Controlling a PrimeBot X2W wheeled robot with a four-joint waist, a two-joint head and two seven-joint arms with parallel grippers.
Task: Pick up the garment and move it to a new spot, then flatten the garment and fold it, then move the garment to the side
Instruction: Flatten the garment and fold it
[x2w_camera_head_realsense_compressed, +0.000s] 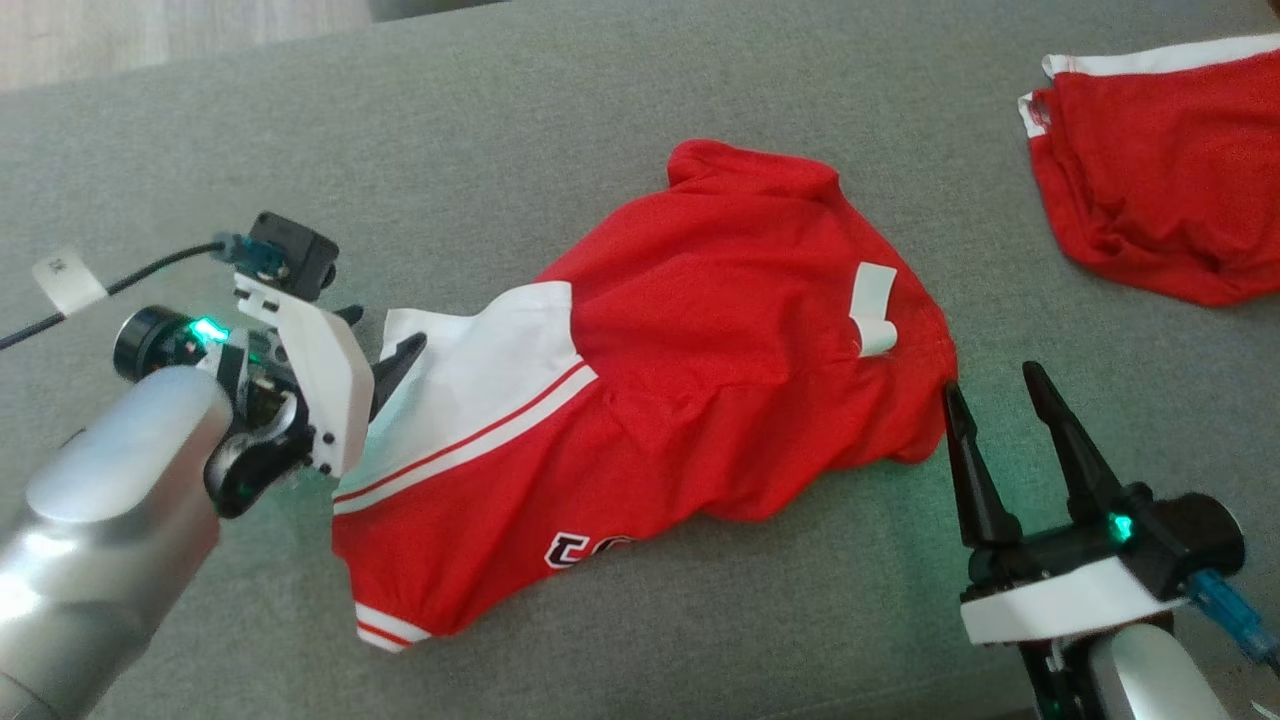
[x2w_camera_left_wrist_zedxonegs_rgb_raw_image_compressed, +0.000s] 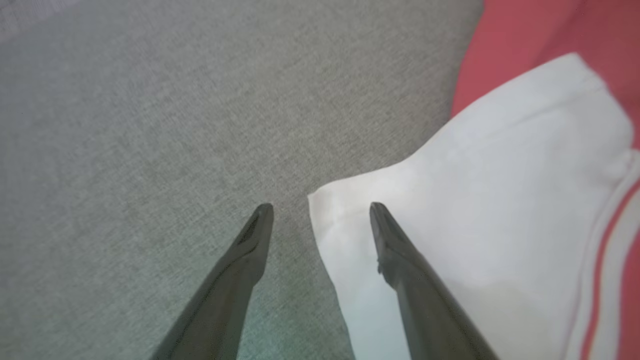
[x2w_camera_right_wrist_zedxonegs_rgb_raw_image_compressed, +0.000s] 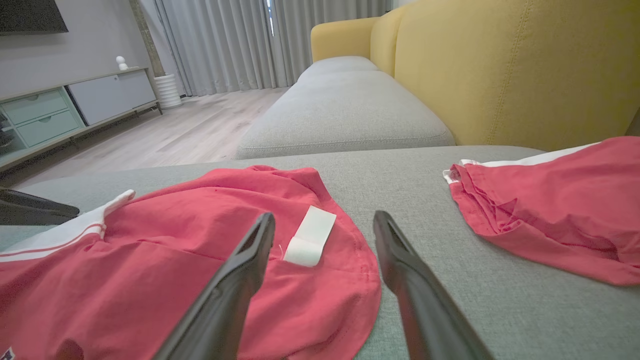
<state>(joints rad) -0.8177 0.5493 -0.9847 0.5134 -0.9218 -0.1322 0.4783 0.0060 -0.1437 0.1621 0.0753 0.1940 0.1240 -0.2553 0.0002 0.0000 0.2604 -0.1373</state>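
Jaws on both grippers spread wide, gripping nothing. Left gripper (x2w_camera_left_wrist_zedxonegs_rgb_raw_image_compressed: 321, 206) straddles white sleeve corner (x2w_camera_left_wrist_zedxonegs_rgb_raw_image_compressed: 450, 200): one finger over cloth, other over bare grey cushion (x2w_camera_head_realsense_compressed: 600, 120). Left is nearer arm. Right gripper (x2w_camera_head_realsense_compressed: 990, 378) sits just beside red hem, cloth to its left. Garment (x2w_camera_head_realsense_compressed: 720, 380) lies crumpled mid-cushion, long axis running gripper to gripper. Left wrist pitched down; right fingers point forward, near level.

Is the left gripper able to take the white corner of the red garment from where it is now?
Probably yes. The open left gripper has one finger over the white corner of the red garment and one over the grey cushion, so the edge lies between them. Nothing blocks it.
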